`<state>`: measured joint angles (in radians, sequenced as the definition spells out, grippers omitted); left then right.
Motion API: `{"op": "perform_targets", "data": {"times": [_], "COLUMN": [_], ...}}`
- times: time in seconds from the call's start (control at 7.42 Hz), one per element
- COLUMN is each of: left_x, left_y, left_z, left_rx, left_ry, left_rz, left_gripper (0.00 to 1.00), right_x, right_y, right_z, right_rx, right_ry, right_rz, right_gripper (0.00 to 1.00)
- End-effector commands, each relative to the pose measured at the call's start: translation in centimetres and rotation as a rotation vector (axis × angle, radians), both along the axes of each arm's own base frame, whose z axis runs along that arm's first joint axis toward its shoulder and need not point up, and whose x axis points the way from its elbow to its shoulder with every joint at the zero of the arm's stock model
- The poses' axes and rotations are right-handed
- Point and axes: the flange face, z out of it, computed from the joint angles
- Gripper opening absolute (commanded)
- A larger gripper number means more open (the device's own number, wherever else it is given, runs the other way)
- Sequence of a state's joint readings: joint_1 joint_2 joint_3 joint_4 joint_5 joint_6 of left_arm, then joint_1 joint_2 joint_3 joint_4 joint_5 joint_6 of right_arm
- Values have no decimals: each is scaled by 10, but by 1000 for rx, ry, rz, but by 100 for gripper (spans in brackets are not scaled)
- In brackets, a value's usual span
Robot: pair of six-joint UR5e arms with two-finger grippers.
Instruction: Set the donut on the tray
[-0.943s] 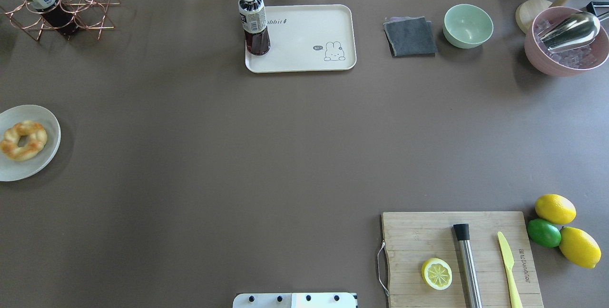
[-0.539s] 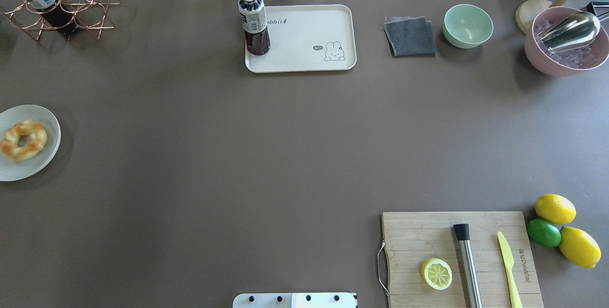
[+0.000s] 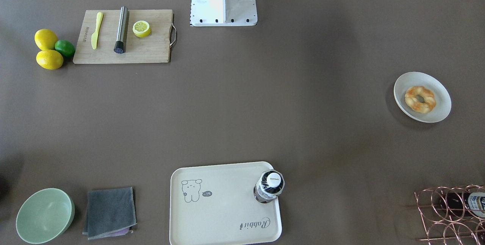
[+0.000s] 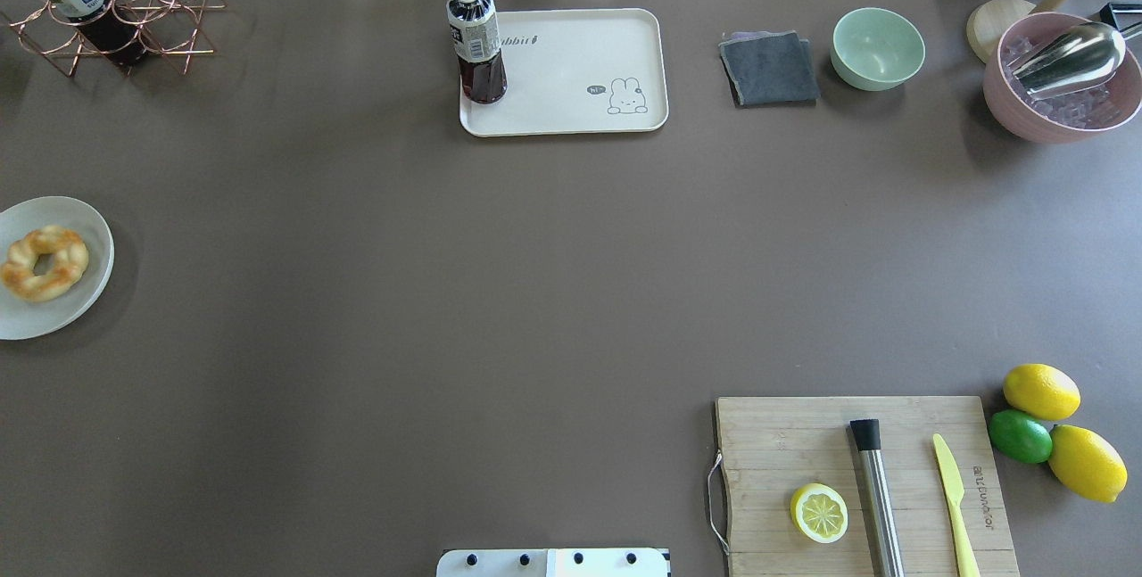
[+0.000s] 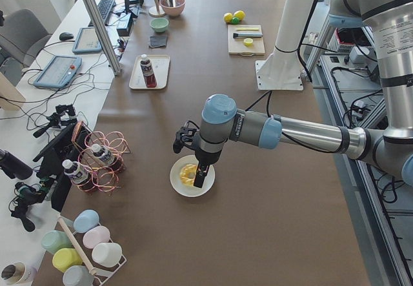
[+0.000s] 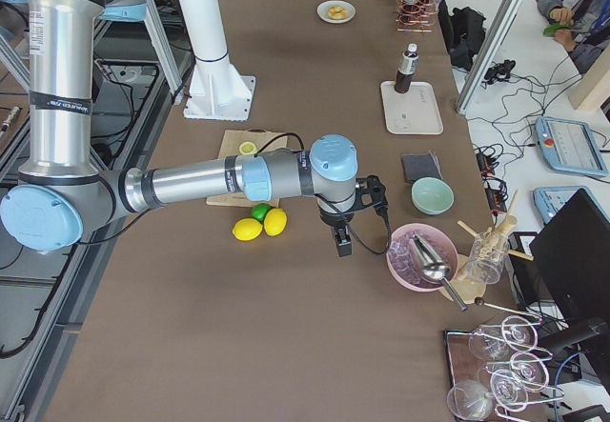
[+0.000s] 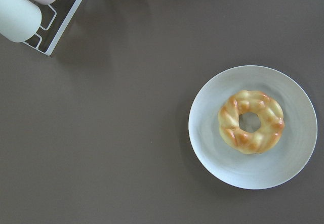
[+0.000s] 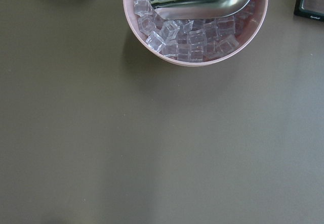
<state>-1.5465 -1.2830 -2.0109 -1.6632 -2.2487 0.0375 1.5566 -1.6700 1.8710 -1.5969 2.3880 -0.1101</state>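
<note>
The donut is a golden twisted ring and lies on a round white plate at the table's left edge. It also shows in the front view and the left wrist view. The cream tray with its rabbit drawing sits at the far middle, and a dark drink bottle stands on its left corner. My left gripper hangs just above the plate and shows only in the left side view, so I cannot tell its state. My right gripper hovers near the pink bowl; I cannot tell its state either.
A wooden cutting board at the near right holds a lemon half, a steel muddler and a yellow knife. Two lemons and a lime lie beside it. A grey cloth, green bowl, pink ice bowl and copper rack line the far side.
</note>
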Motion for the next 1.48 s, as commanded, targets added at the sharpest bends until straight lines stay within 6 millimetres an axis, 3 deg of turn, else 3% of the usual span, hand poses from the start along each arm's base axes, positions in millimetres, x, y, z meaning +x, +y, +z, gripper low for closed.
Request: {"op": "perform_targets", "data": {"times": [0.0, 0.81, 0.94, 1.08, 1.21, 1.35], "left_x": [1, 7, 12, 22, 39, 67], "left_y": [0, 0, -2, -12, -33, -49], "left_z": [1, 8, 21, 51, 84, 97], "left_rx": [-3, -16, -35, -13, 14, -23], "left_ry": [5, 4, 2, 0, 9, 33], "left_rz": [2, 18, 27, 46, 58, 22], "left_gripper": [98, 98, 98, 98, 98, 98], "right_x": [-5, -11, -14, -16, -18, -20], "right_y": [-1, -5, -7, -8, -8, -8], "right_z": [0, -1, -1, -2, -2, -2], "right_rx": [-5, -3, -3, -16, -17, -16], "right_ry": [2, 5, 6, 4, 5, 5], "right_rz": [-6, -19, -23, -15, -18, -20], "right_gripper": [100, 100, 100, 100, 100, 100]}}
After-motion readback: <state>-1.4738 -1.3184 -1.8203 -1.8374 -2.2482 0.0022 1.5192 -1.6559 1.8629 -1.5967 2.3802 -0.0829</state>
